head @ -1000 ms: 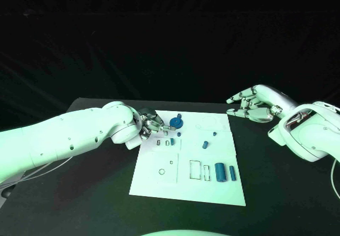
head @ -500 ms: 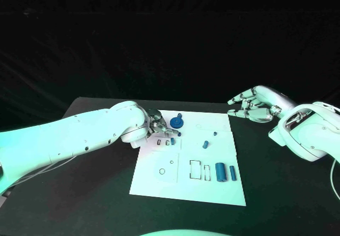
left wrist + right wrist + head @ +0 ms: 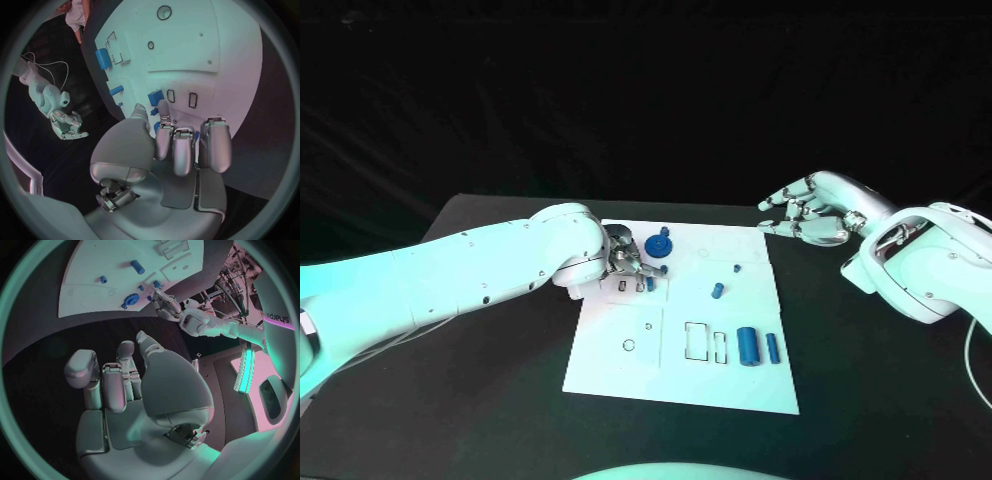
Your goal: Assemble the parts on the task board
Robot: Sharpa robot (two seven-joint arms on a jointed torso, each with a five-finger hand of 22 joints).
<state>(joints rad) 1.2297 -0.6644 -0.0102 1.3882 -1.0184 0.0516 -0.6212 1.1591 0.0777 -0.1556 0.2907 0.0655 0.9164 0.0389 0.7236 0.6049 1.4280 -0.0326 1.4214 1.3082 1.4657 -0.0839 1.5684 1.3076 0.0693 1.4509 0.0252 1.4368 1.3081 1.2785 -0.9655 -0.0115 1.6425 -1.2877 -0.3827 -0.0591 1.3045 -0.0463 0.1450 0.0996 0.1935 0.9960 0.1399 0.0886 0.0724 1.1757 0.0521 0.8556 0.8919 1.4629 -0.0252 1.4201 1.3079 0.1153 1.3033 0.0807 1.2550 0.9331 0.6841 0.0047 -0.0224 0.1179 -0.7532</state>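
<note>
The white board (image 3: 678, 385) lies on the bench beneath the left hand (image 3: 626, 264), whose fingers curl down over a small blue part (image 3: 153, 97) at its slots; whether they pinch it is unclear. The right hand (image 3: 808, 215) hovers beyond the board's far corner, fingers loosely spread, holding nothing. No writing on the board can be read.

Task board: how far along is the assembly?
Early. On the task board, several blue parts lie loose, among them two cylinders by empty outlined slots. The left hand works at the slots near the round blue part, fingers by a small blue piece. The right hand hovers off the board, empty.
</note>
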